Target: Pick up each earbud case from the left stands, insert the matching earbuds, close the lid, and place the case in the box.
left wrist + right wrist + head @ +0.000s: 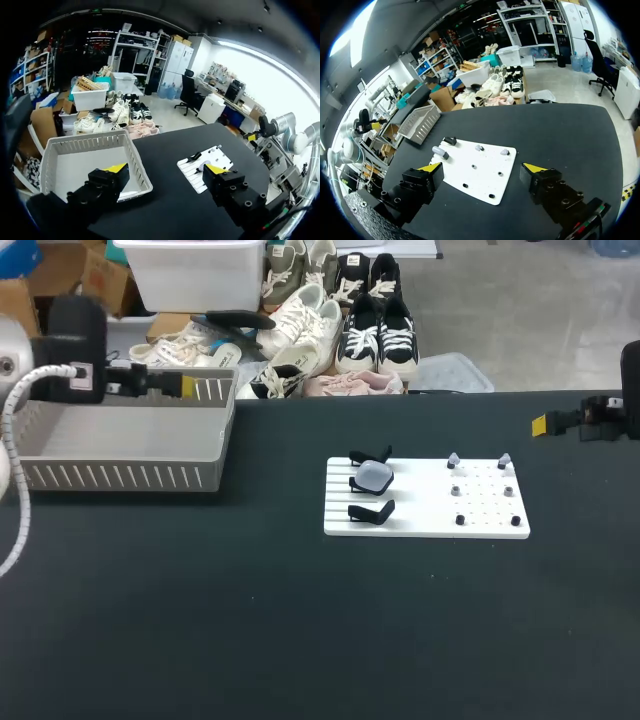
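Note:
A white board [480, 505] lies right of the table's middle. On its left side a pale grey earbud case [374, 476] sits between two bare black stands [370, 456]. Two grey earbuds [453, 460] stand on the far pegs at the board's right. My left gripper [187, 386] hangs open over the grey basket's far rim. My right gripper [540, 424] is open at the table's right edge, well apart from the board. In the right wrist view the case [439, 151] and board [485, 177] lie ahead of the open gripper [482, 167]. The left wrist view shows its gripper [167, 170] open with nothing in it.
The grey slatted basket [120, 462] stands at the far left of the black table and holds nothing that shows; it also lies under my left gripper, basket [85, 141]. Small black pegs [457, 490] dot the board's right half.

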Controlling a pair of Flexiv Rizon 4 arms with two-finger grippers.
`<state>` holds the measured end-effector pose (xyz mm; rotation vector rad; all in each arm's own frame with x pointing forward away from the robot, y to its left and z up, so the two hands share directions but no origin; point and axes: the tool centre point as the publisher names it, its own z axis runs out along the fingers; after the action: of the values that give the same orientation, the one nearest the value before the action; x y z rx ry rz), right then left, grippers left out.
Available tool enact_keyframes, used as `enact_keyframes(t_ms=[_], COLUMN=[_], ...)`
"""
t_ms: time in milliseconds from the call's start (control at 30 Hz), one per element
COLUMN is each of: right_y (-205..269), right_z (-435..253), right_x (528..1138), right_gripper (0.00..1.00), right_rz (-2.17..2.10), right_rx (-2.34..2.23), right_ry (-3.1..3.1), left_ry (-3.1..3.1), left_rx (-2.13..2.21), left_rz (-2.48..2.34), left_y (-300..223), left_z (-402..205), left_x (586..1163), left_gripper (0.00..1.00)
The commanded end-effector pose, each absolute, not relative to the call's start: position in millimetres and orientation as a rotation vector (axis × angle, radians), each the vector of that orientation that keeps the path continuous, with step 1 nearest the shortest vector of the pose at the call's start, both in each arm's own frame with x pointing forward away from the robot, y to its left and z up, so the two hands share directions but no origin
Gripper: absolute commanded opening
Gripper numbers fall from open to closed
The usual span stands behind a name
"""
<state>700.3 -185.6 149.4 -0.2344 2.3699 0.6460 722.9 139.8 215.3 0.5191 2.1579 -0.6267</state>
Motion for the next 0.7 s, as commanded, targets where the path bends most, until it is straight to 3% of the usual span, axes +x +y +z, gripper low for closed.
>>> enact_keyframes(t_ms=[33, 467, 667, 700], right_y=[-186.3, -186.3, -186.3, -186.3], right_z=[149.1, 149.1, 149.1, 149.1], right_x=[701.0, 701.0, 701.0, 701.0], right_gripper=[1.0, 1.0, 1.0, 1.0], right_rz=[0.648, 0.648, 0.648, 0.648], right_rx=[-0.237, -0.237, -0.237, -0.237], right_ry=[2.37, 2.37, 2.37, 2.37], left_ry=[2.028, 1.711, 1.709, 1.681], left_rx=[0.666, 1.118, 1.123, 1.202], left_rz=[-0.808, -0.866, -0.873, -0.924], left_y=[122.5, 64.4, 63.1, 42.6], left_z=[206.5, 192.7, 192.0, 173.9], left_x=[738.0, 714.2, 713.9, 713.6], left_gripper=[1.0, 1.0, 1.0, 1.0])
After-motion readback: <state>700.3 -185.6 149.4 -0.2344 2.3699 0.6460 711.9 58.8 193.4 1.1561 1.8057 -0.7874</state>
